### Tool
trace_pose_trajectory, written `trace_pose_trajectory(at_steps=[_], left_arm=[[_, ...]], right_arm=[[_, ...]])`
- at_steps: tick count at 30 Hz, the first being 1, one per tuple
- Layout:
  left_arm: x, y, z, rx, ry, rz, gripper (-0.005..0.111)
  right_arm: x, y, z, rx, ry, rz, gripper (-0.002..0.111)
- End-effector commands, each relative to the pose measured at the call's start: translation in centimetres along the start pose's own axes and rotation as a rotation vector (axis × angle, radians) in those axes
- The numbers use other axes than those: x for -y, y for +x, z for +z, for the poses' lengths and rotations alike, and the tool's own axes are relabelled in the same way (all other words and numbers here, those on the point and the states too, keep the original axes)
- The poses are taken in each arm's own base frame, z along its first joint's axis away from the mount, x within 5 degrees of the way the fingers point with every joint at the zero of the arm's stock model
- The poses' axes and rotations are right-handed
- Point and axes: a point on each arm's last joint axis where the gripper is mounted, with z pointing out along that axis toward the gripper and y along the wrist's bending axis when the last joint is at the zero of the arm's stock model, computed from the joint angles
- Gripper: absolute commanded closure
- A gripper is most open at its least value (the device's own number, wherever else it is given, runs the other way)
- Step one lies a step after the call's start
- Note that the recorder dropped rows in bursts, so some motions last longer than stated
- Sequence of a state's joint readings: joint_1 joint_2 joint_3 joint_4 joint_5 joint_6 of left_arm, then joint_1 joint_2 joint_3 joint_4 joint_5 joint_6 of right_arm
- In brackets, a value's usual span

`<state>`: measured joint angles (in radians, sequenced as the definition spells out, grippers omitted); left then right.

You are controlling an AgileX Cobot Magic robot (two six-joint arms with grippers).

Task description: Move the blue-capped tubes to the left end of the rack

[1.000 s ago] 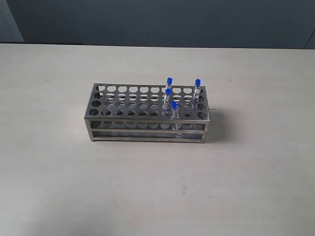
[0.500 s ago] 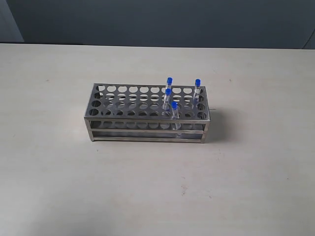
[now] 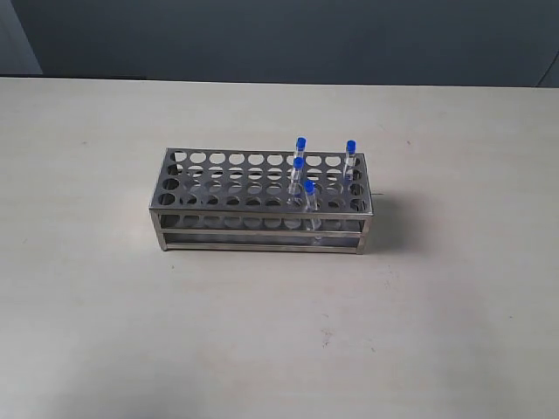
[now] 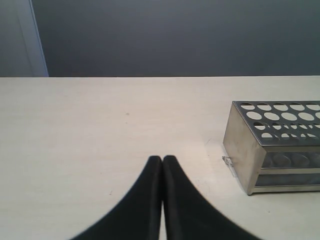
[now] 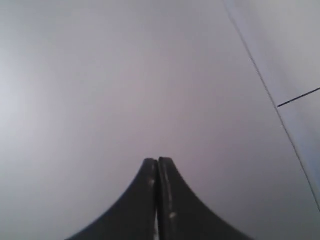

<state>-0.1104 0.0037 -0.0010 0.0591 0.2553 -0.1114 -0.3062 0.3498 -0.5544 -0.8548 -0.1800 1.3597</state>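
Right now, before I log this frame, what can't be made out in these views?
Exterior view: both arms out of frame; which holes the blue-capped tubes occupy in the rack is too small to tell.
Left wrist view: frame edge cuts off the rack; tubes unseen.
Right wrist view: only blank surface past the shut right gripper.

Lab, by the steel test-tube rack [image 3: 253,216] and blue-capped tubes [image 3: 298,163].

- Left gripper [image 4: 162,159]: two matte black fingers, broad at the base, curving to narrow tips.
- Right gripper [image 5: 158,161]: same dark curved shape, with small pale specks.
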Motion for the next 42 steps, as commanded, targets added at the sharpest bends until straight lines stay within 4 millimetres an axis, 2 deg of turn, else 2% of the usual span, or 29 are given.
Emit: trace_pose_trajectory(at_steps=[1,2,6,10,13,17,22,25,36,42], left_arm=[[0.0,-0.1,0.0,0.012,-0.001,0.003,0.106],[0.0,-0.1,0.0,0.012,-0.001,0.003,0.106],[0.0,-0.1,0.0,0.012,-0.001,0.003,0.106],[0.0,-0.1,0.0,0.012,-0.001,0.003,0.106],[0.0,-0.1,0.0,0.012,-0.001,0.003,0.106],[0.0,-0.1,0.0,0.012,-0.001,0.003,0.106],[0.0,-0.1,0.0,0.012,-0.001,0.003,0.106],[0.0,-0.1,0.0,0.012,-0.001,0.003,0.106],[0.0,-0.1,0.0,0.012,-0.001,0.003,0.106],[0.0,-0.1,0.0,0.012,-0.001,0.003,0.106]], right_arm=[[-1.1,1.3,4.5,-0.238,-0.150,-0.068,0.109],[-1.4,2.6,6.5,-0.444,-0.192,-0.059,0.109],[-1.7,6.4,9.5,-0.722,-0.363,0.056,0.109],[-1.3,12.6,11.8,-1.004,-0.442,0.187,0.109],[-2.4,16.2,11.9,-1.140,-0.495,0.231,0.109],[-5.2,19.5,10.1,-1.296,-0.611,0.257,0.109],[-8.1,20.1,8.1,-1.376,-0.758,0.266,0.109],[-8.4,20.3,8.0,-1.369,-0.750,0.247,0.109],[-10.0,21.1,8.9,-1.089,-0.446,-0.017,0.109],[-10.1,21.1,9.1,-1.043,-0.251,0.107,0.109]])
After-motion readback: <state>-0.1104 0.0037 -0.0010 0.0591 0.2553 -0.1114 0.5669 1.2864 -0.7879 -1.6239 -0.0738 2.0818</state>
